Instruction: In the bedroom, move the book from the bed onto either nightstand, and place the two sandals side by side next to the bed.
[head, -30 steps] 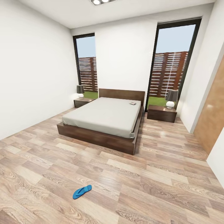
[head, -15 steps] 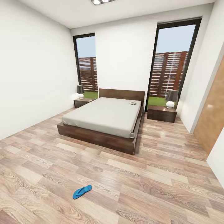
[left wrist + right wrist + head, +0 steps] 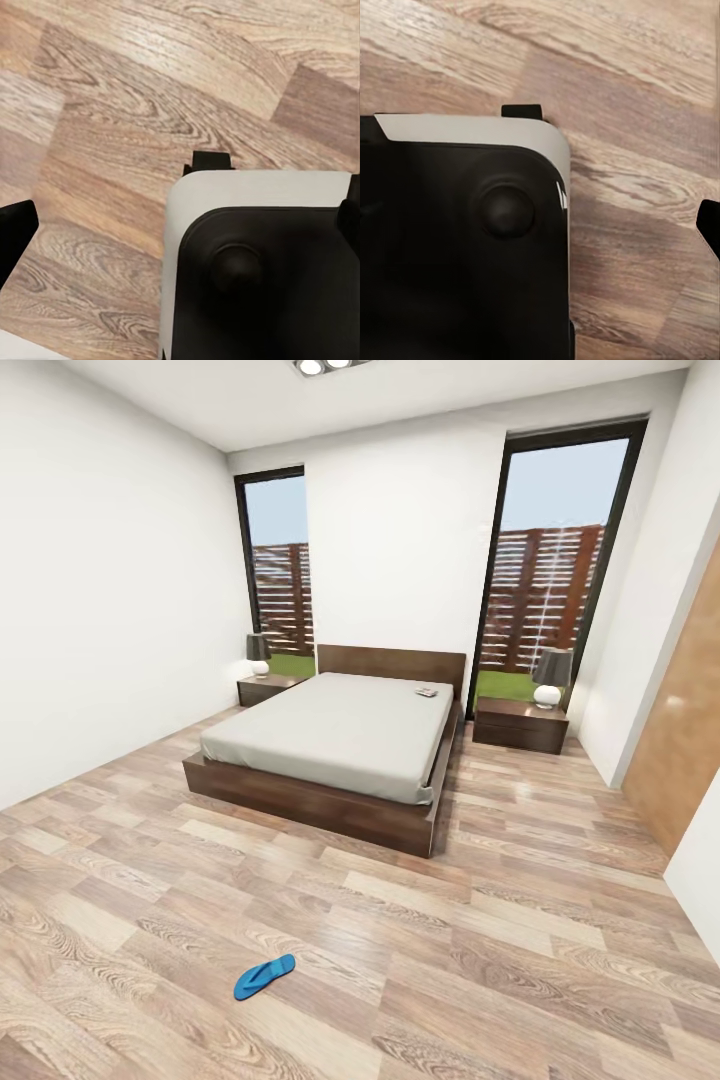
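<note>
Looking from the head view across the bedroom, the book (image 3: 427, 691) lies flat on the mattress of the bed (image 3: 340, 740), near the headboard on the side of the right-hand nightstand (image 3: 520, 722). It looks thin, light and stiff enough; lying flush on soft bedding, it is probably best pinched at an edge, the yielding mattress letting a finger press under. That nightstand carries a lamp (image 3: 550, 678), leaving bare top in front of it. One blue sandal (image 3: 265, 976) lies alone on the plank floor (image 3: 500, 960), well apart from the bed; flat, bendy and light, it likely wants a grip across its edge or strap. Open floor surrounds the bed on both sides.

In the left wrist view, floor planks (image 3: 112, 135) pass beneath the robot's base (image 3: 262, 270); whether the fingers are open or closed cannot be told.

The right wrist view gives the same: floor, base, finger state unclear.
</note>
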